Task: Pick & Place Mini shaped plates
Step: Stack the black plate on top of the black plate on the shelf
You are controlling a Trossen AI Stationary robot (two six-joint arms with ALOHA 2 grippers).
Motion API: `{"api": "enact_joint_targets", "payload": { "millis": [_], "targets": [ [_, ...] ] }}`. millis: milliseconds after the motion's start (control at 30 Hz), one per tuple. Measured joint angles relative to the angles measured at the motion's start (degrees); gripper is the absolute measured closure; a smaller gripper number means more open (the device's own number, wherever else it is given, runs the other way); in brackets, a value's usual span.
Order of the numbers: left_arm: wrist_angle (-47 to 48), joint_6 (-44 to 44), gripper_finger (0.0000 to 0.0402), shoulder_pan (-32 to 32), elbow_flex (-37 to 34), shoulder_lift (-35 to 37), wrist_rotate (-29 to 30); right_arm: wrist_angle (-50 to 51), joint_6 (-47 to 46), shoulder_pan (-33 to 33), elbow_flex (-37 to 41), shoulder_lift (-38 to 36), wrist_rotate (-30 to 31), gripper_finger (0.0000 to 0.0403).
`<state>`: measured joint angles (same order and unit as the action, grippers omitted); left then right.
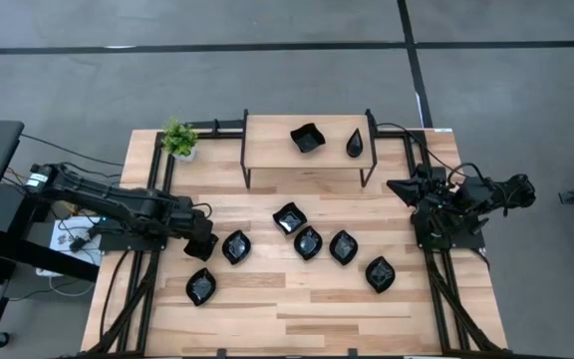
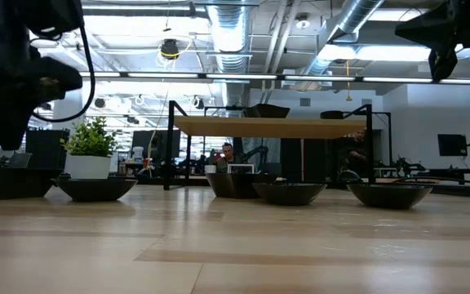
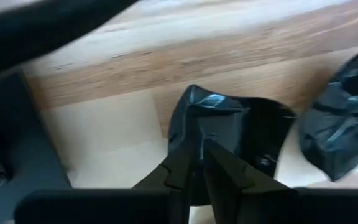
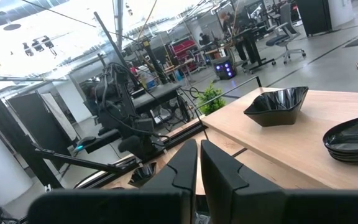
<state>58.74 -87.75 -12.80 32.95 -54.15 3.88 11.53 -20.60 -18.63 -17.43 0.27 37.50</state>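
Dark left end effector (image 3: 205, 163) fingers hover just above a black dish (image 3: 232, 134), partly hidden overhead; right end effector (image 4: 199, 163) sits closed, empty.

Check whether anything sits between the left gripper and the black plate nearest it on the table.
Nothing visible does. The left gripper is right over a black plate, its narrowly parted fingertips just above the plate, and nothing lies between them. A second plate lies beside it, off to one side. The right gripper waits at the table's right edge.
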Motion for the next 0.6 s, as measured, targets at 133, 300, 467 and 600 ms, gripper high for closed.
{"api": "enact_joint_targets", "payload": {
  "millis": [133, 300, 467, 600],
  "targets": [
    [0.0, -0.38, 0.0328, 0.0, 0.0, -3.34, -0.13, 0.0, -0.02, 0.0, 0.02, 0.0, 0.0, 0.0386],
    [0.1, -1.11, 0.0288, 0.02, 0.0, -7.15, -0.09, -0.02, -1.29, 0.0, 0.02, 0.0, 0.0, 0.0386],
    [0.13, -1.22, 0.0258, 0.02, 0.0, -9.89, -0.09, 0.0, -1.84, 0.0, 0.02, 0.0, 0.0, 0.0386],
    [-1.0, -1.24, 0.025, 0.02, -0.47, -10.69, -0.1, 0.0, -1.86, 0.0, 0.02, 0.0, 0.0, 0.0386]
  ]
}}
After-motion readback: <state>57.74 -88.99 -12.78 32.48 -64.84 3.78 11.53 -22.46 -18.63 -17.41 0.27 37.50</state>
